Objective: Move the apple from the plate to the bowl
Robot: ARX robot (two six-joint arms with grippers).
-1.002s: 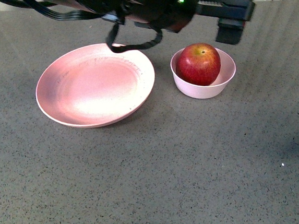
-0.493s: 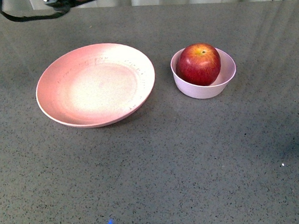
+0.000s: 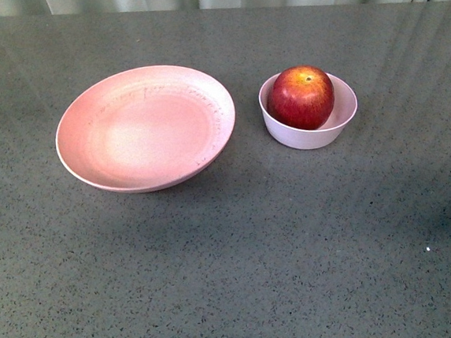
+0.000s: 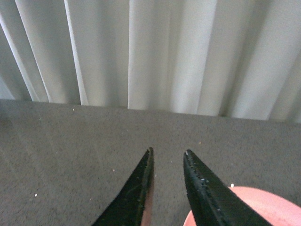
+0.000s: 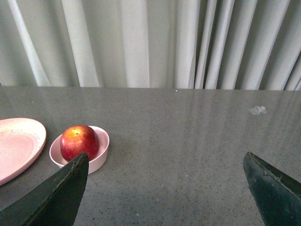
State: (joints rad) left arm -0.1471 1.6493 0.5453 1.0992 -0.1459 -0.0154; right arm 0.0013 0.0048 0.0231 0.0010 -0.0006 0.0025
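The dark-red apple (image 3: 300, 97) sits inside the small pale bowl (image 3: 311, 134) at the right of the front view. Left of it the wide pink plate (image 3: 144, 128) holds nothing. Neither arm shows in the front view. In the right wrist view my right gripper (image 5: 165, 160) is open above bare table, with the apple (image 5: 79, 142) in the bowl (image 5: 100, 155) beyond one finger and the plate (image 5: 19, 146) at the picture's edge. In the left wrist view my left gripper (image 4: 168, 151) is open and empty, over the table beside the plate's rim (image 4: 263, 200).
The grey speckled table (image 3: 240, 247) spreads round both dishes. Pale curtains (image 5: 150, 42) hang behind its far edge. A small crumpled scrap (image 5: 257, 110) lies on the table in the right wrist view.
The dark arm that hung across the top of the front view a second ago has drawn off to the upper left and out of view. Apple, bowl and plate stay put.
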